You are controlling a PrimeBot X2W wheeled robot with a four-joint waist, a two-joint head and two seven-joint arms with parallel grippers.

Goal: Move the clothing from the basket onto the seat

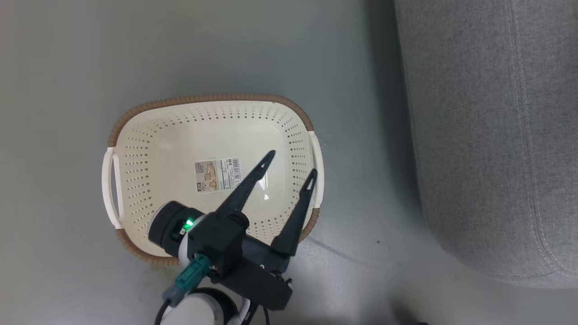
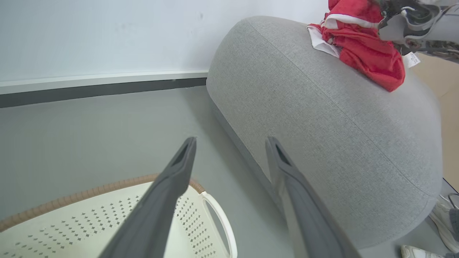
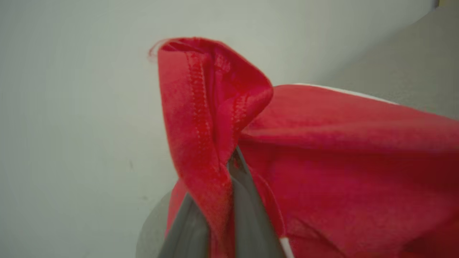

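Note:
The cream basket [image 1: 212, 98] stands on the grey floor with no clothing inside, only a barcode sticker [image 1: 218, 174] on its bottom. My left gripper [image 1: 291, 164] hovers open over its right half, nothing between the fingers; in the left wrist view the same gripper [image 2: 231, 141] points past the basket's rim [image 2: 89, 191] toward the grey seat [image 2: 322, 125]. Red clothing [image 2: 362, 53] with white trim lies draped on top of the seat, and my right arm's wrist [image 2: 416, 21] sits against it. My right gripper [image 3: 229, 168] is shut on a fold of the red clothing [image 3: 322, 161].
The seat [image 1: 487, 135] fills the right of the head view, a strip of floor between it and the basket. A pale wall with a dark skirting [image 2: 100, 91] runs behind. A person's white shoe [image 2: 444, 218] is beside the seat's lower right.

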